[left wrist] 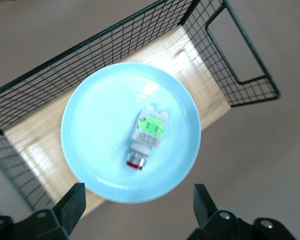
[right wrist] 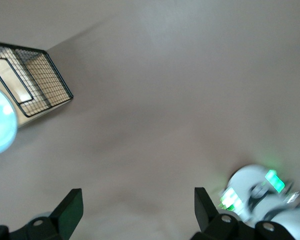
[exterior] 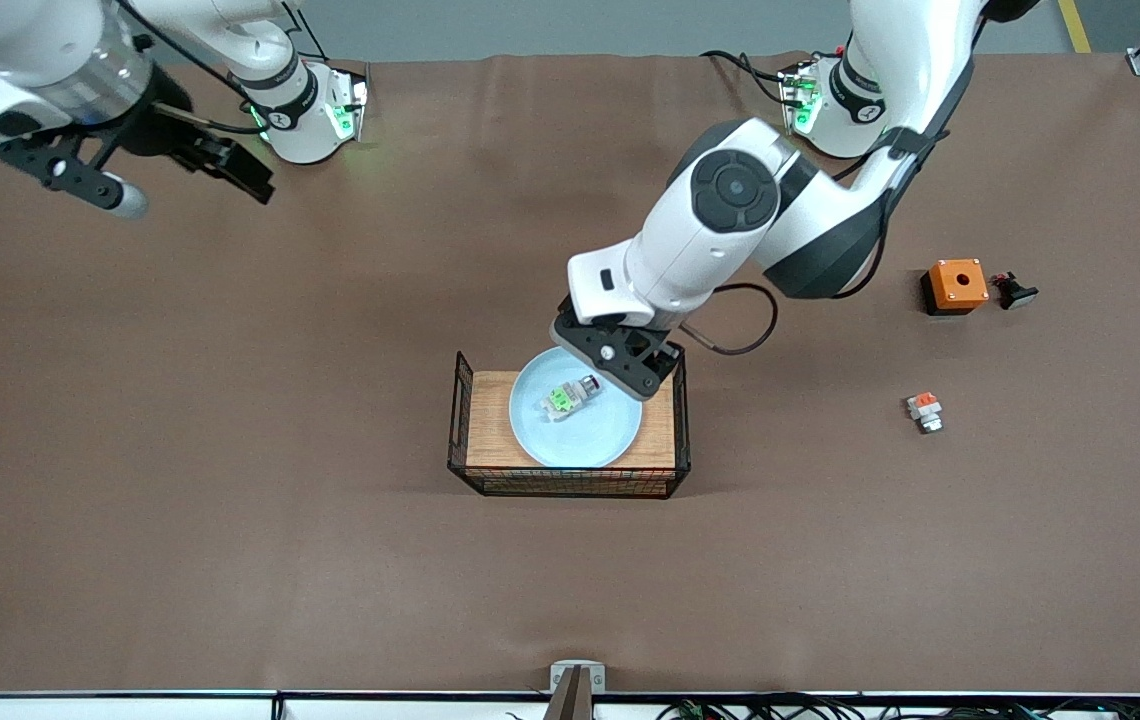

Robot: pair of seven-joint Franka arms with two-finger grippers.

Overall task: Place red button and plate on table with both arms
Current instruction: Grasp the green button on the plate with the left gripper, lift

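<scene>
Left gripper (left wrist: 139, 210) hangs over the plate's (exterior: 530, 440) rim at the edge farther from the front camera, fingers (left wrist: 72, 202) spread wide, holding nothing. Plate sits on wooden board (exterior: 490, 420) in wire basket (exterior: 570, 485) mid-table (exterior: 230, 500); red button (exterior: 564, 399), green-topped, lies on its side in the plate. Right gripper (right wrist: 139, 210) moves high over the right arm's end of the table, wide open, empty

One plate (exterior: 575, 420), two button blocks (exterior: 564, 399) (exterior: 924, 410), one orange box (exterior: 955, 286), one wire basket (exterior: 570, 483)

White glossy arm shells (exterior: 720, 250) are joined by black joints; black cables and green base lights are seen.
</scene>
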